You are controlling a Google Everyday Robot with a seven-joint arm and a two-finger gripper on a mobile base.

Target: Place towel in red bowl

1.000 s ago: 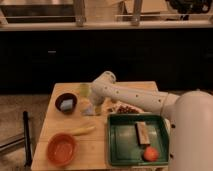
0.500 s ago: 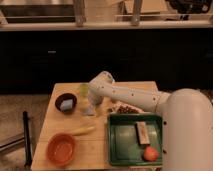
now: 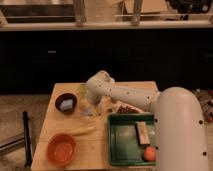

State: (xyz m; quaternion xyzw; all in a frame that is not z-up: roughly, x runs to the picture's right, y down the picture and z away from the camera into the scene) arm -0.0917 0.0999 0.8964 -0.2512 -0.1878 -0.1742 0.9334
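Wood-topped table (image 3: 50,125) is seen under dim light, and a white arm (image 3: 125,95) is stretched across it from the lower right. The gripper (image 3: 88,106) is lowered to the tabletop near the middle of the table, just to the right of a dark bowl (image 3: 59,100); whether it is parted or closed cannot be told. A pale blue-white piece, taken to be the towel (image 3: 67,104), is seen lying inside the dark bowl, though this cannot be fixed with certainty. The red bowl (image 3: 61,149) is set at the table's front left corner, apart from the dark bowl. A yellow object (image 3: 82,131) is laid just beside the red bowl, between it and the green tray (image 3: 116,145). In the tray a bar (image 3: 142,133) and an orange fruit (image 3: 149,154) are placed.
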